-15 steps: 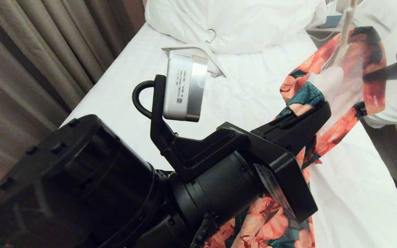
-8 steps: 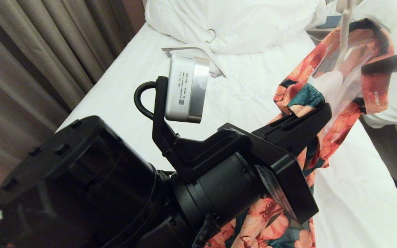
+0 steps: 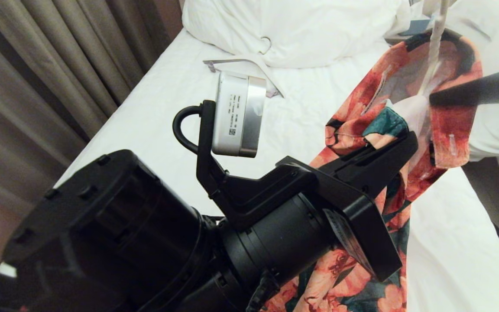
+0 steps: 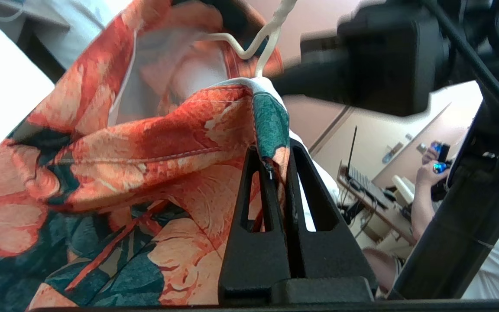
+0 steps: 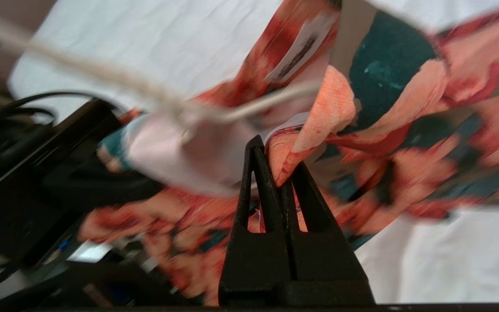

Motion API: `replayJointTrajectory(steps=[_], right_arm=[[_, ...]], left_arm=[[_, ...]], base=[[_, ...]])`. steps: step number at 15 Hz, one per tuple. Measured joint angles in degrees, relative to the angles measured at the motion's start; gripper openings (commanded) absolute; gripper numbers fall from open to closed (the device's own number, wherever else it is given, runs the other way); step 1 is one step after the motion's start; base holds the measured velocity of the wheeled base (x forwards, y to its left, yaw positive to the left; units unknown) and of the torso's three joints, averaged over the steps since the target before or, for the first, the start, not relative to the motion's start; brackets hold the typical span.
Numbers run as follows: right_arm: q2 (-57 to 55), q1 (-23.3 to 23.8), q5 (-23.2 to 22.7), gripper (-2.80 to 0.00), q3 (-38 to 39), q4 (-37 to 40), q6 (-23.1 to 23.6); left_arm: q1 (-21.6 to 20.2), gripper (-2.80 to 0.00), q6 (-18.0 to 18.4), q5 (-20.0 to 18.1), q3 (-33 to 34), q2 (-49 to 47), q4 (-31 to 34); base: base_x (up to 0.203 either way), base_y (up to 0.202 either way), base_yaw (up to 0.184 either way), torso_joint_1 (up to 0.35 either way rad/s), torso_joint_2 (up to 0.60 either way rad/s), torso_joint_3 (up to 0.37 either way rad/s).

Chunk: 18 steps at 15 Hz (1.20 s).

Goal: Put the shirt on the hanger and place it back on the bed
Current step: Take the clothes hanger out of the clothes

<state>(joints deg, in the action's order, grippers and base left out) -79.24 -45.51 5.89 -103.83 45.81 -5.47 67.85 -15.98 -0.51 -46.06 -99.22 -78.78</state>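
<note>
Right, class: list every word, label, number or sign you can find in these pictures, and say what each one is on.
Nothing here can be read.
Sticker on the wrist camera: lines of print and a small code square, too small to read.
Label on the left arm's flange: print too small and angled.
Tag inside the shirt: dark print, blurred.

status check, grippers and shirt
Left gripper shut on shirt edge. Right gripper shut on shirt. Hanger inside collar, shirt off bed.
</note>
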Motion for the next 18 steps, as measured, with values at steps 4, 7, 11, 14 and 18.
replayJointTrajectory(steps=[4, 7, 11, 14, 18], right_arm=[[0.59, -2.42, -0.19, -2.8, 0.02, 1.45, -2.29], [0.88, -3.14, -1.95, -2.8, -1.43, 1.25, -3.5], [1.05, -3.45, -4.0, -2.8, -2.46, 1.57, -5.62], [1.02, -3.58, -4.73, -2.8, -1.35, 3.47, -5.78], [1.05, -3.46, -4.66, -2.8, 0.24, 3.8, -5.74]], left_arm=[[-1.16, -2.8, 0.33, 0.14, -1.01, 0.19, -2.07], [-2.5, -2.8, 0.35, 0.51, -2.26, 2.3, -2.14], [-3.05, -2.8, 0.63, 0.59, -2.8, 5.25, -2.14], [-3.39, -2.8, 0.57, 0.56, -2.95, 6.45, -2.14], [-3.44, -2.8, 0.63, 0.51, -2.93, 6.85, -2.2]], base=[[0.0, 0.0, 0.0, 0.0, 0.0, 0.0], [0.0, 0.0, 0.0, 0.0, 0.0, 0.0], [0.0, 0.0, 0.0, 0.0, 0.0, 0.0], [0.0, 0.0, 0.0, 0.0, 0.0, 0.0], [0.0, 0.0, 0.0, 0.0, 0.0, 0.0]])
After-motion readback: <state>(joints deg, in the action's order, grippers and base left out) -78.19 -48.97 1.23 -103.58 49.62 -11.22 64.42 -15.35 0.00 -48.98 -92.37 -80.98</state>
